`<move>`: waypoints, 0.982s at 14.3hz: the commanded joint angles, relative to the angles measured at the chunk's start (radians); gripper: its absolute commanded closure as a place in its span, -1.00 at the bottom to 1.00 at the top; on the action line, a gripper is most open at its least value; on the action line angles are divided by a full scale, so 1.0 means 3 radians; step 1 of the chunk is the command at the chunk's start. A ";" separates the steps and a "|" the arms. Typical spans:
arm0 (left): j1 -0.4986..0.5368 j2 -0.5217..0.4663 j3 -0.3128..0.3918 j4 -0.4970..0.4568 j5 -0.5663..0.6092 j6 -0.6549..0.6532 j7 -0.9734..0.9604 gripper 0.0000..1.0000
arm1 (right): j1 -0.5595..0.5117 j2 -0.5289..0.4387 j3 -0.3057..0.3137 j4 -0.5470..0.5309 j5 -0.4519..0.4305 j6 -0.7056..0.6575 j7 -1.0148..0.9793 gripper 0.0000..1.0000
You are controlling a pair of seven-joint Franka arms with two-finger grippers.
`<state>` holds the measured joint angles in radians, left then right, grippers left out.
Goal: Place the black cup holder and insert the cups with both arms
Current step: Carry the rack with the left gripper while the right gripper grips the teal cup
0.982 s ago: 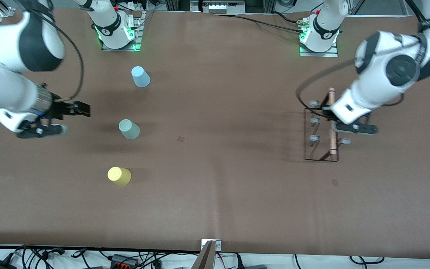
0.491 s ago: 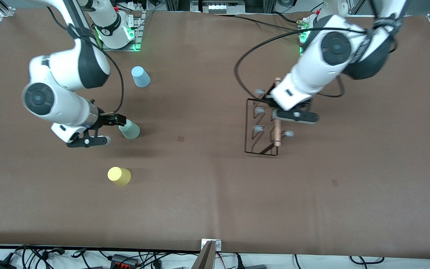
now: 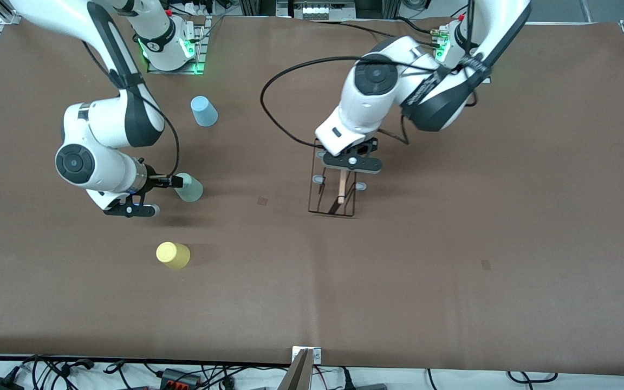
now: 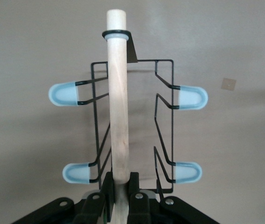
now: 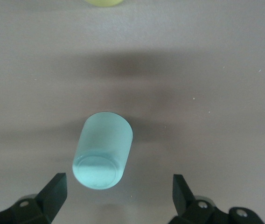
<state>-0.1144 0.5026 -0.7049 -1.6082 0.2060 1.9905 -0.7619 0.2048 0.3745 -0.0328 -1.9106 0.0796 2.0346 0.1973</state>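
Observation:
My left gripper (image 3: pixel 346 164) is shut on the wooden rod handle (image 4: pixel 117 93) of the black cup holder (image 3: pixel 333 196) over the middle of the table; I cannot tell whether the rack touches the table. In the left wrist view the left gripper (image 4: pixel 118 186) clamps the rod, and blue-tipped prongs (image 4: pixel 65 94) stick out on both sides. My right gripper (image 3: pixel 171 181) is open, low beside the mint cup (image 3: pixel 189 188) at its right-arm end. In the right wrist view the mint cup (image 5: pixel 103 147) stands just ahead of the right gripper (image 5: pixel 118 186), between the spread fingers and untouched.
The light blue cup (image 3: pixel 203 111) stands farther from the front camera than the mint cup. The yellow cup (image 3: pixel 172 254) stands nearer; its edge also shows in the right wrist view (image 5: pixel 102 2). All cups are upside down. Small tape marks (image 3: pixel 262 201) lie on the brown table.
My left arm has carried the cup holder from the left arm's end toward the table's middle. My right gripper has moved in from the right arm's end to the mint cup.

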 commanded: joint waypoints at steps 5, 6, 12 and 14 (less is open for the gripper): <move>-0.0181 0.0324 0.0023 0.0212 0.0132 0.0247 -0.0283 0.97 | 0.0043 0.0122 0.0017 -0.0018 0.0256 0.0065 0.0084 -1.00; -0.0186 0.0349 0.0028 0.0212 0.0127 0.0253 -0.0283 0.98 | 0.0069 0.0142 0.0017 -0.0018 0.0256 0.0065 0.0079 -1.00; -0.0227 0.0400 0.0028 0.0212 0.0121 0.0253 -0.0456 0.36 | 0.0089 0.0219 0.0017 -0.0028 0.0200 0.0105 0.0074 -1.00; -0.0182 0.0380 0.0023 0.0272 0.0086 0.0222 -0.0528 -0.24 | 0.0145 0.0224 0.0017 -0.0033 0.0190 0.0111 0.0074 -1.00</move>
<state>-0.1639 0.6094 -0.6974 -1.5793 0.2175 2.0783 -0.8851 0.2298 0.4467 -0.0268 -1.9107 0.1421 2.0531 0.2083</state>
